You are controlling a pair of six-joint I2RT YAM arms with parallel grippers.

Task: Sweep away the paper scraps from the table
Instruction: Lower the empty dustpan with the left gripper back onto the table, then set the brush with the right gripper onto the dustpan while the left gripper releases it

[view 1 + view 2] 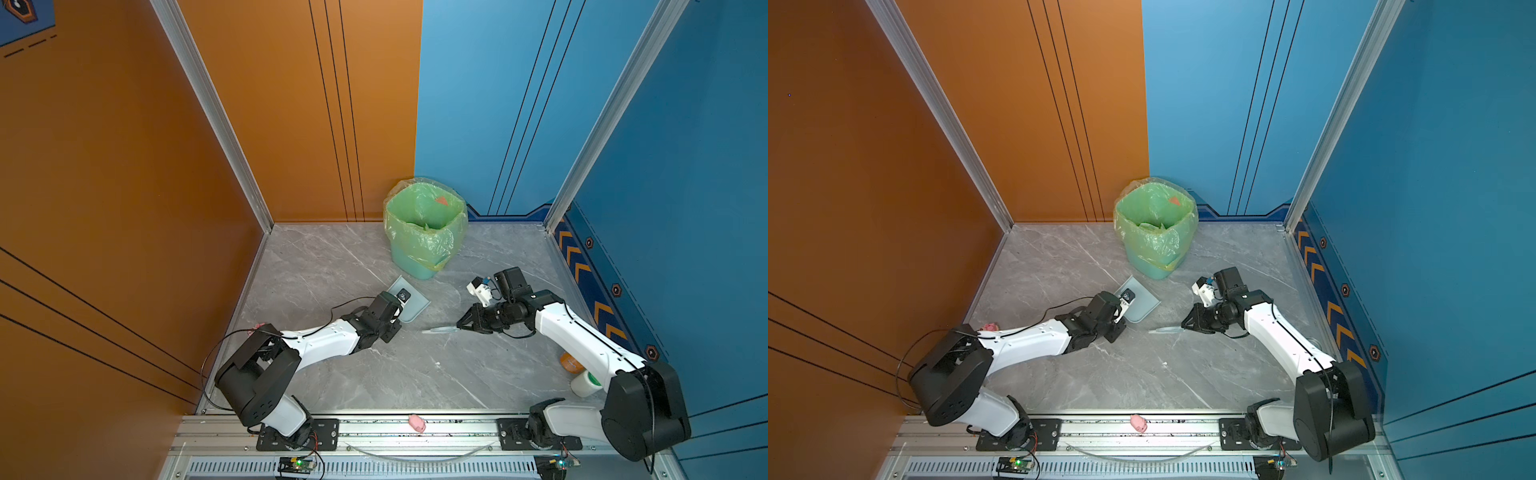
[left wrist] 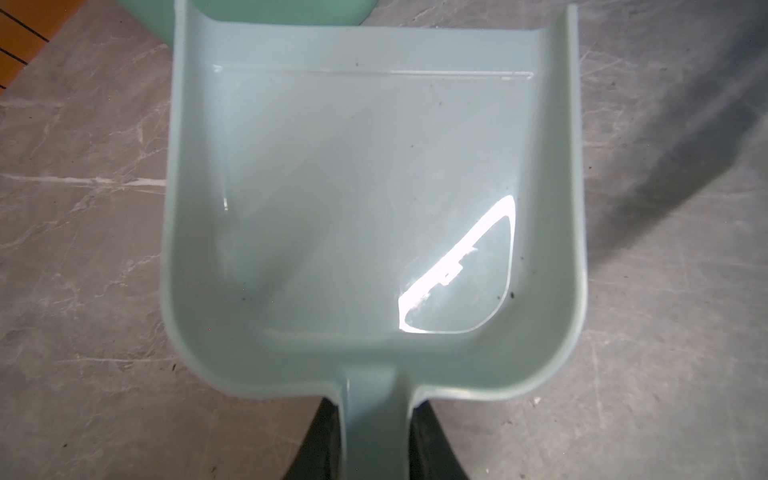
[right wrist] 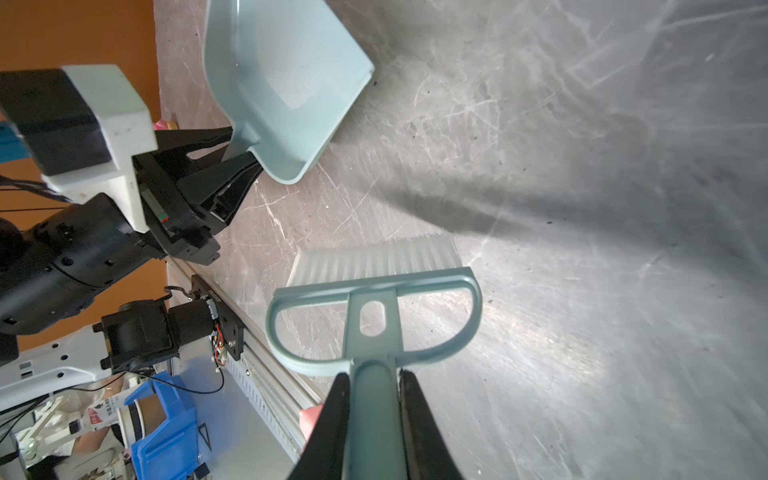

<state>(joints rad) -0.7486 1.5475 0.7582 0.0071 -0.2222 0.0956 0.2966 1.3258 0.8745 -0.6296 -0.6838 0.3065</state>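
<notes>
On the grey marble-look table [image 1: 374, 374], left of the middle, the left gripper [image 2: 374, 417] is clamped on the handle of a pale green plastic dustpan [image 1: 416, 306]. By the back edge, a red-orange paper scrap [image 1: 441, 202] shows inside the green lined bin [image 1: 415, 262]. Further right, the right gripper [image 3: 374, 384] squeezes the handle of a pale green brush [image 3: 376, 279].

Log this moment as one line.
left fingers: shut on dustpan, pan empty | right fingers: shut on brush | table: no paper scraps seen | bin: upright

orange wall [image 1: 270, 104], blue wall [image 1: 465, 104] (black-lined)
</notes>
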